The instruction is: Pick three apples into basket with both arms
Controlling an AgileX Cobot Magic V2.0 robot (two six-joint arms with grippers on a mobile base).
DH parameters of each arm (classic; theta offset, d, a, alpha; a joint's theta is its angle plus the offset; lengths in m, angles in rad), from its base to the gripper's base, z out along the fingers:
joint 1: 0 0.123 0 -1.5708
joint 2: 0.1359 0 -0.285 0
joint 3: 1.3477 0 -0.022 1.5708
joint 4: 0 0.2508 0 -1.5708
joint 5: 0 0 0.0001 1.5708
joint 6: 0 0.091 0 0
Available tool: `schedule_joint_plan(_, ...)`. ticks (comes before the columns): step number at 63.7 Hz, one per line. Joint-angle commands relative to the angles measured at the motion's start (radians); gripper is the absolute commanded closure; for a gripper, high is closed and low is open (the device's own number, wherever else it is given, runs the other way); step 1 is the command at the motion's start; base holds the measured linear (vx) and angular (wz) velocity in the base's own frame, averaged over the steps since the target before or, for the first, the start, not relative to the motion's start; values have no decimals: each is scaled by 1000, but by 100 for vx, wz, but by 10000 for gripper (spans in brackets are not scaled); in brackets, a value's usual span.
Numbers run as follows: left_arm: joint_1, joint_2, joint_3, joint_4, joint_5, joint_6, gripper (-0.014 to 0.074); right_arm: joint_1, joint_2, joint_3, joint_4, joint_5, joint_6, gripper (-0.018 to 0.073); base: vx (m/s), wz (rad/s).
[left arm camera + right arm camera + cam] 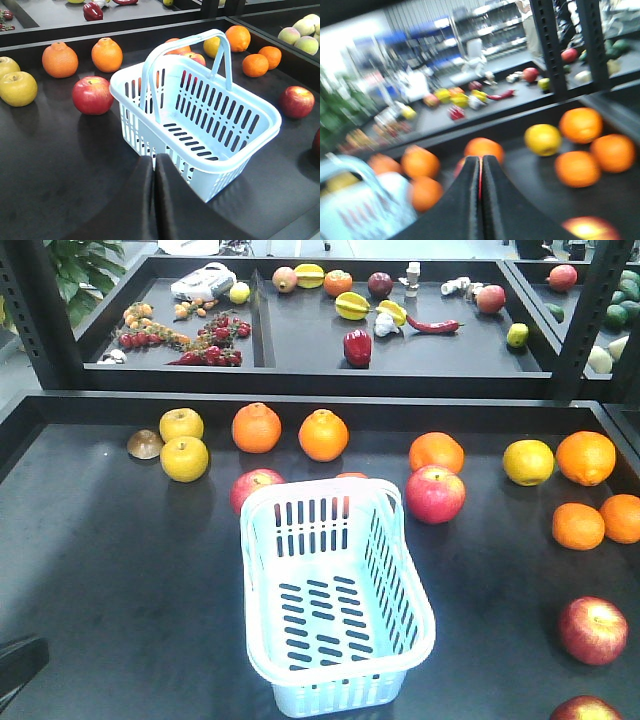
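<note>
The apples (92, 95) are lying loose on the dark table (100, 590), and none is in the basket (330, 692). A first apple (256, 487) is sitting just behind the basket's far left corner. A second apple (435, 493) is sitting just beside its far right corner, and a third apple (593, 630) is lying well apart to the right. Oranges (323, 434) are sitting among them.

We are judging each apple firm, fairly light, smooth-skinned and apt to roll. So we are planning to take hold from above, across the widest middle, clear of the stem dimple.

The left gripper (154, 159) is hovering well to the left of the basket, its fingers pressed together and holding nothing. The right gripper (481, 160) is showing in a blurred view, likewise closed and empty.
</note>
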Motion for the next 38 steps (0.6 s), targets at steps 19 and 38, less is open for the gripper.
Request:
schedule_joint_plan(19, -2, 5, -24, -21, -58, -9, 604, -5, -11, -1, 529, -138, 145, 564, 0, 0)
schedule_joint_plan(38, -2, 5, -24, -21, -58, -9, 603, -5, 4, -301, 405, 15, -116, 564, 0, 0)
